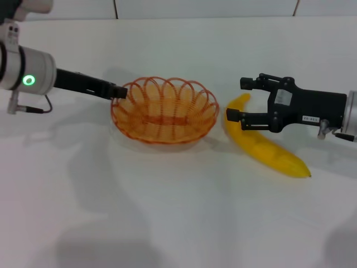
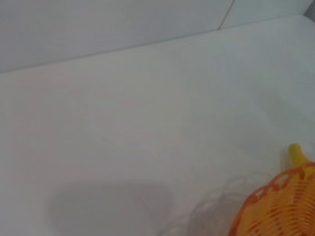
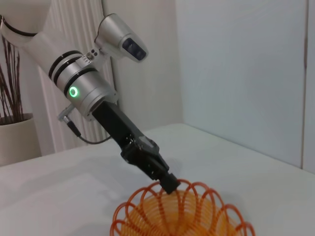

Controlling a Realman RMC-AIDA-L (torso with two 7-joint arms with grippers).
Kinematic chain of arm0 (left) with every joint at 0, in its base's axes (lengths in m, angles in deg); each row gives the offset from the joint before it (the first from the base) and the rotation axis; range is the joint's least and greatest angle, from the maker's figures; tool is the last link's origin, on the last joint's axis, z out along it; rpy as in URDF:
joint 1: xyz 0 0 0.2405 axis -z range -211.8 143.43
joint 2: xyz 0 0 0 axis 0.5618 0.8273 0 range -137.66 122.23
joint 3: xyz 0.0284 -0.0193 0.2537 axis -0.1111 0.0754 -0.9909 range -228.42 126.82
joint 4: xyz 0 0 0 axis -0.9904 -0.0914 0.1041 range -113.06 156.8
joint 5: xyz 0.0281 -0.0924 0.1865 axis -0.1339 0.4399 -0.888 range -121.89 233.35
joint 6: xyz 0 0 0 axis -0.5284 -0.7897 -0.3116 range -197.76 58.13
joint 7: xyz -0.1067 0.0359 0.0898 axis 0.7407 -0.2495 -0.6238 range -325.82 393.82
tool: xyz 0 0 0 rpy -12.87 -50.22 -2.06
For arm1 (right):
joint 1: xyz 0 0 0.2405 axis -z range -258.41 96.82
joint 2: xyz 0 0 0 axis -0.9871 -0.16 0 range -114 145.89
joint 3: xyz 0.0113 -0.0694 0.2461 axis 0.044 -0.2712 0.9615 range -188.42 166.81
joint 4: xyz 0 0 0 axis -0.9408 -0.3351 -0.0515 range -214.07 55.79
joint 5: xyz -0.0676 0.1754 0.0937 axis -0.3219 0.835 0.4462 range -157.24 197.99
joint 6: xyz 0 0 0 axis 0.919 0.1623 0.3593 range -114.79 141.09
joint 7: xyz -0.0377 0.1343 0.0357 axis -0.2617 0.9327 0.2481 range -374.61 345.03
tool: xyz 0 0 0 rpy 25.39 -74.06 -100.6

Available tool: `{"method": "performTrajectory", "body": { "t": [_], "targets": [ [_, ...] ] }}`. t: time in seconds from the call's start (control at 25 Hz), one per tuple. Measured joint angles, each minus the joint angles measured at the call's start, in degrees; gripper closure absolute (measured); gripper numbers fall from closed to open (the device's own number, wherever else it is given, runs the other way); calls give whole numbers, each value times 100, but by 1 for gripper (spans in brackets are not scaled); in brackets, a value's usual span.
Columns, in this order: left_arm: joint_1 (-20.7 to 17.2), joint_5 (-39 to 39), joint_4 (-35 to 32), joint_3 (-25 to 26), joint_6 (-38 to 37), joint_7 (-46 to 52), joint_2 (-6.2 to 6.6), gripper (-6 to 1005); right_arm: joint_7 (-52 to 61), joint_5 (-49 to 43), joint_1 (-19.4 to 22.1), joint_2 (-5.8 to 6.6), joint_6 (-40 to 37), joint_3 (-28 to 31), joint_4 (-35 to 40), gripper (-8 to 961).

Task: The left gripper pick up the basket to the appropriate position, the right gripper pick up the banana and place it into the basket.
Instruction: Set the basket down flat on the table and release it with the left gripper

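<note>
Now the banana [image 1: 262, 142] lies on the table [image 1: 167, 223], below my right gripper's [image 1: 236, 100] spread fingers, not yet clamped. Basket [image 1: 164, 110] sits just beyond my fingertips, near the banana's tip. My left gripper [image 1: 118, 91] is pinched on the basket's left rim. Step in hand, I judge: positioning the basket. Next: let go of the basket, then grasp the banana. Right wrist view shows the left gripper's bite on the basket [image 3: 182, 211]; left wrist view shows only basket edge [image 2: 280, 206] and banana tip [image 2: 296, 153].
</note>
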Motion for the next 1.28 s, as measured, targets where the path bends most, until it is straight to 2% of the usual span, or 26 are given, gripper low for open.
{"method": "performTrajectory", "body": {
  "t": [0.4,0.88,1.24,1.28],
  "targets": [
    [108,-178,377,-60,263,172,-14,953,-8,47,-67,-53,58,-6,-11,67],
    [185,-265,530,-54,520,274,-25,954,-9,52,-68,-53,58,0,-12,67],
    [240,-317,529,-293,526,257,-32,952,-8,52,-65,-53,56,0,-11,68],
    [237,-287,504,-293,526,242,-33,918,-8,52,-59,-52,55,0,-12,68]
  ]
}}
